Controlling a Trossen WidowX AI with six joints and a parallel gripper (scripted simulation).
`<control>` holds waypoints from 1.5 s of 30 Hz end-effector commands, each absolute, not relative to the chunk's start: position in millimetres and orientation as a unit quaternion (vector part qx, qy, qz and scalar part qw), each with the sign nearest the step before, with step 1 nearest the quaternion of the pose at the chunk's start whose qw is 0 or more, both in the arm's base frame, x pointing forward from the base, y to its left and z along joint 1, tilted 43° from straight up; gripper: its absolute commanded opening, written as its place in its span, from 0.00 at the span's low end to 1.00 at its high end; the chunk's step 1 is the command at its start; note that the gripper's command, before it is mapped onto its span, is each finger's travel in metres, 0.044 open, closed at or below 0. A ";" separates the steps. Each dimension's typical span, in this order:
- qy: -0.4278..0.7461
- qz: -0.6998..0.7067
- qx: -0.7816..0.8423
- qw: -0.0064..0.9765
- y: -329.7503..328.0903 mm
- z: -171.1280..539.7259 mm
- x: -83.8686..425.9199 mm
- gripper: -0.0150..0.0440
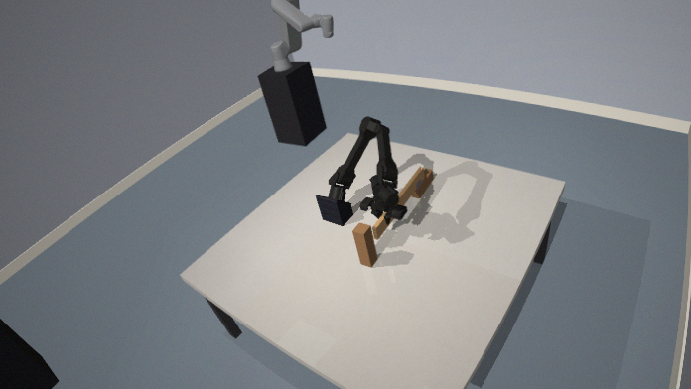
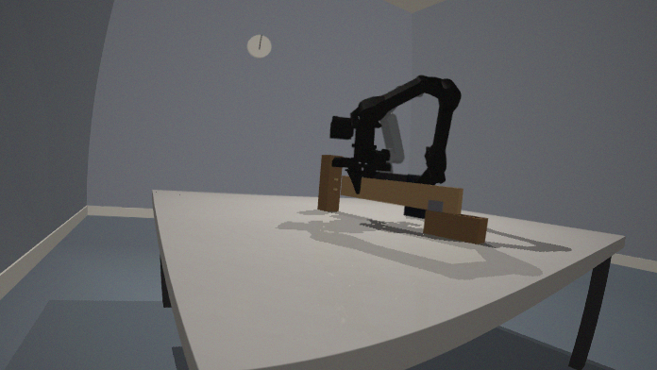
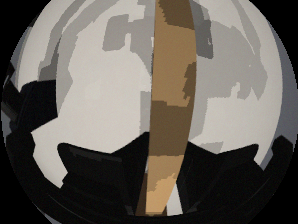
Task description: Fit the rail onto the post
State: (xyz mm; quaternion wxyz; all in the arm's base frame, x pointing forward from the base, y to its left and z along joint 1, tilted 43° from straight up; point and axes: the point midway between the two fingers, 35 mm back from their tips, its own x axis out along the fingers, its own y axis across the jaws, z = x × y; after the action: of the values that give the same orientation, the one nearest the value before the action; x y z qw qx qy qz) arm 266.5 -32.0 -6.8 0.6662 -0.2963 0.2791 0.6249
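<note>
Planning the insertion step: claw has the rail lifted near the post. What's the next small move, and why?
Probably ease the rail endwise toward the post. The claw is shut on the rail close to its near end, which is raised off the table about level with the two pegs; the far end sits in the bracket on the footboard block. Full seating isn't evident.

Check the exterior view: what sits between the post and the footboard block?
The rail spans that stretch, held off the table, with the tool shut on it near the post; footboard block.
</note>
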 end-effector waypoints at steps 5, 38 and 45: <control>0.278 0.624 -0.297 0.668 -33.2 -7.3 266.7 0.25; 0.278 0.624 -0.297 0.668 -41.2 -12.7 266.9 0.25; 0.278 0.624 -0.297 0.668 -42.5 -14.5 267.0 0.25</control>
State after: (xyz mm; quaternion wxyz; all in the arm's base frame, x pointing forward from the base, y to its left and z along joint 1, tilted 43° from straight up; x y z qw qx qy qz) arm 266.2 -39.7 -14.1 0.6657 -0.2945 0.2791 0.6263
